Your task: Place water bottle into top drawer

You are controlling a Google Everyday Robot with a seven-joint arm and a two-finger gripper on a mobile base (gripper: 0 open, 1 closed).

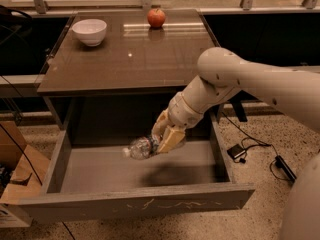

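The top drawer (135, 199) stands pulled out below the table, its grey inside open to view and its front panel marked by pale scratches. My gripper (165, 136) is over the drawer's back middle, shut on the water bottle (142, 147). The clear crinkled bottle lies nearly level in the fingers (170, 139), its white cap pointing left, a little above the drawer floor. A dark shadow lies on the floor under it.
A white bowl (90, 31) stands at the table's back left and a red apple (156, 18) at the back middle on the brown table (130, 64). Cardboard boxes (15, 174) stand left of the drawer. Cables and a plug (237, 151) lie on the floor to the right.
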